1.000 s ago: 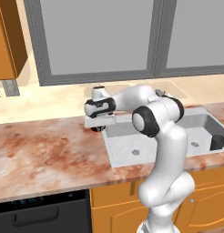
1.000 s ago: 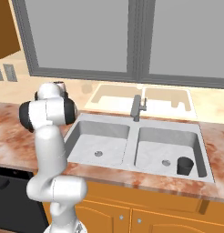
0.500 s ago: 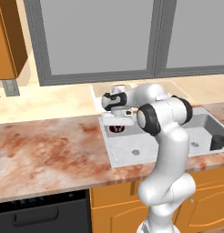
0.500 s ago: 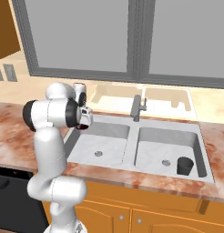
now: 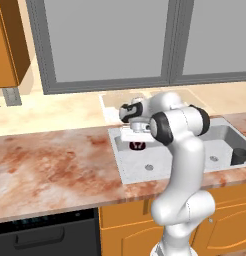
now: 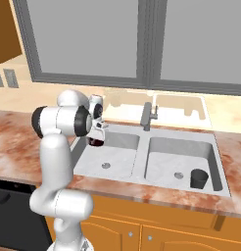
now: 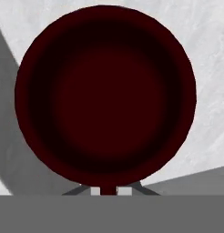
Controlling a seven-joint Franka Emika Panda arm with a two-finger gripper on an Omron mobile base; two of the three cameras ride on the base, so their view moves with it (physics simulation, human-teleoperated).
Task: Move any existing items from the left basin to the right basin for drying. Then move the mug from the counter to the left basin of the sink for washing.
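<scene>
The dark maroon mug (image 5: 137, 145) (image 6: 95, 141) hangs just above the left basin (image 5: 137, 167) (image 6: 117, 157), near its back left corner, with my gripper (image 5: 136, 138) (image 6: 97, 134) shut on its handle from above. In the hand view the mug (image 7: 104, 95) shows its near-black inside over the pale grey basin floor, and my gripper (image 7: 108, 190) pinches its handle at the near side. The right basin (image 5: 221, 141) (image 6: 176, 154) of the sink holds a dark grey-black cup (image 5: 239, 156) (image 6: 199, 178) at its front right corner.
The marbled counter (image 5: 55, 165) (image 6: 10, 142) stretches left of the sink. A grey angular faucet (image 6: 148, 116) stands behind the divider between the basins. Each basin has a small round drain (image 6: 106, 165). Windows and a pale sill run along the back.
The arm has swung right from above the counter, carrying the mug over the sink's left edge and lowering it into the left basin's space. The dark cup has stayed put.
</scene>
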